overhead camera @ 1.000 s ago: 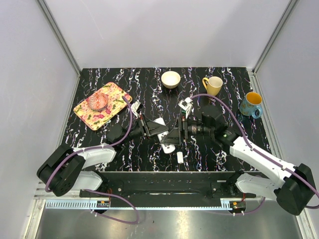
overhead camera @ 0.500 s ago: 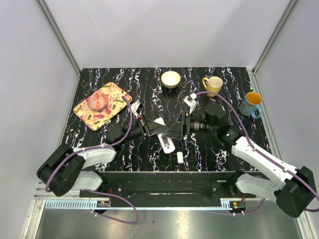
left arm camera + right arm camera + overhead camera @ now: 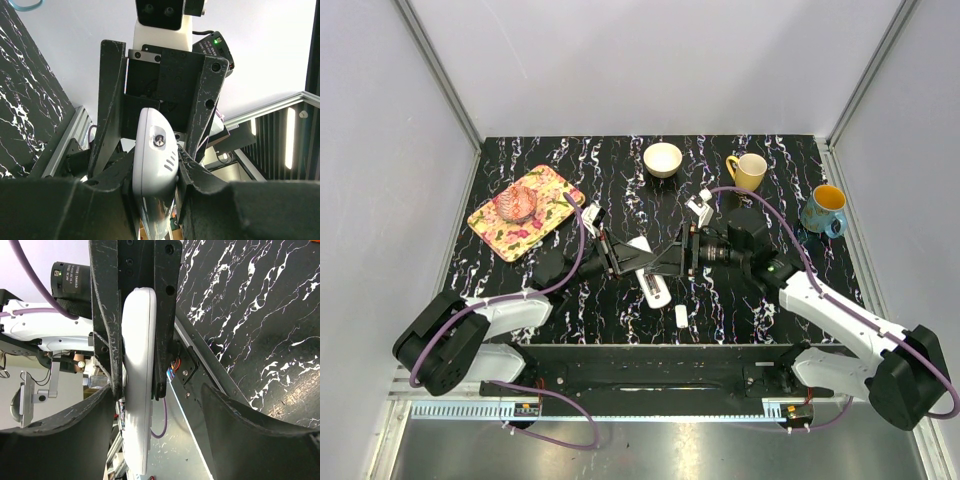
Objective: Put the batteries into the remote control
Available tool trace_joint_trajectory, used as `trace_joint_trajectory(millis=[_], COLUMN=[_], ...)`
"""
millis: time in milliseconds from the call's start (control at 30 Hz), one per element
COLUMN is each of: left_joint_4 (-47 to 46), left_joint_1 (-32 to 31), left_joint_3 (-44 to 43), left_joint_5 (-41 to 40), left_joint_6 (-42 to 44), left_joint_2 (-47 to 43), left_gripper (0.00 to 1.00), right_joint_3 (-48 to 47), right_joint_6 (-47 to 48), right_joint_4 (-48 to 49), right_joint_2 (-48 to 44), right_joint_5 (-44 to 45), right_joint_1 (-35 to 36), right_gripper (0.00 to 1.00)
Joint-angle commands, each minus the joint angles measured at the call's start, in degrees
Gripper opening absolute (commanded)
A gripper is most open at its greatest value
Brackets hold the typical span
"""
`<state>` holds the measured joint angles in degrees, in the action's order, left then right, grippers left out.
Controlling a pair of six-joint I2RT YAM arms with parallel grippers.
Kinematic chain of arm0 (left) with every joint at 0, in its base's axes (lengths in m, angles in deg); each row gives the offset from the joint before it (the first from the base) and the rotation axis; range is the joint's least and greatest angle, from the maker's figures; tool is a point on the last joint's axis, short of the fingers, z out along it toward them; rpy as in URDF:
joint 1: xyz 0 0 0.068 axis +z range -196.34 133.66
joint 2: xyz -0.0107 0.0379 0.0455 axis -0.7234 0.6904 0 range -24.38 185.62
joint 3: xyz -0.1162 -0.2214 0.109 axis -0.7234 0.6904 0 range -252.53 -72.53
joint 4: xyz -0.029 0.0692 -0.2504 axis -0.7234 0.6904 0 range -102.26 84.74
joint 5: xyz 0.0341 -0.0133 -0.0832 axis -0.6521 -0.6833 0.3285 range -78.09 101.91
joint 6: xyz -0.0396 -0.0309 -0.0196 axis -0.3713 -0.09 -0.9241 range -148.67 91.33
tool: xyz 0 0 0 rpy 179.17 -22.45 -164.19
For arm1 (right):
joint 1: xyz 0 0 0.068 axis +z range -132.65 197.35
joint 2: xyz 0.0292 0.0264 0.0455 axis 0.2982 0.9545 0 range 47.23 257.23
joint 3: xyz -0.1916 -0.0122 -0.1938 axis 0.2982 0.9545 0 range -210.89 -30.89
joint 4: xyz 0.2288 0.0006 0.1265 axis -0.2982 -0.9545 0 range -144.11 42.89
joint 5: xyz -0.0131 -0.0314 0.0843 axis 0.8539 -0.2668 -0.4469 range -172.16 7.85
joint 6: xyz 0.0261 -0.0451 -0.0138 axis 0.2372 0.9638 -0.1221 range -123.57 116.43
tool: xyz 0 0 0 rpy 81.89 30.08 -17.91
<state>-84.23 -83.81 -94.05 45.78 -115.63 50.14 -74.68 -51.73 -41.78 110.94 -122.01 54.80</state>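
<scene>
The white remote control [image 3: 648, 273] is held up off the table, tilted, in my left gripper [image 3: 636, 262], which is shut on its sides. In the left wrist view the remote [image 3: 154, 155] is wedged between my left gripper's [image 3: 156, 176] dark fingers, its rounded end pointing away. My right gripper [image 3: 672, 266] is open and faces the left one. In the right wrist view the remote [image 3: 137, 390] stands edge-on between my right gripper's [image 3: 156, 392] wide-open fingers, closer to the left finger [image 3: 55, 440]. The batteries are not in view.
A small plain white lozenge piece [image 3: 681, 316] lies on the black marbled table near the front edge. At the back stand a white bowl [image 3: 663, 159], a yellow mug [image 3: 748, 171] and a blue mug [image 3: 823, 208]. A floral tray [image 3: 552, 189] sits back left.
My right gripper has moved slightly back and right along the remote, which now lies between its open fingers. My left gripper has kept hold of the remote and barely moved.
</scene>
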Motion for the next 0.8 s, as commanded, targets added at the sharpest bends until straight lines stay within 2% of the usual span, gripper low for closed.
trace_joint_trajectory(millis=[0, 767], left_joint_4=[-23.13, -22.17], left_joint_1=[-0.23, -0.23], left_joint_3=[-0.28, -2.30], left_joint_5=[-0.29, -1.35], left_joint_6=[0.47, 1.87], left_joint_2=[-2.01, -2.36], left_gripper=[0.00, 0.00], right_joint_3=[0.28, 2.48], right_joint_6=[-0.35, -2.99], right_joint_4=[1.53, 1.79], right_joint_2=[0.37, 3.53], right_joint_5=[-0.05, -2.15], right_joint_1=[-0.36, -0.36], right_gripper=[0.73, 0.68])
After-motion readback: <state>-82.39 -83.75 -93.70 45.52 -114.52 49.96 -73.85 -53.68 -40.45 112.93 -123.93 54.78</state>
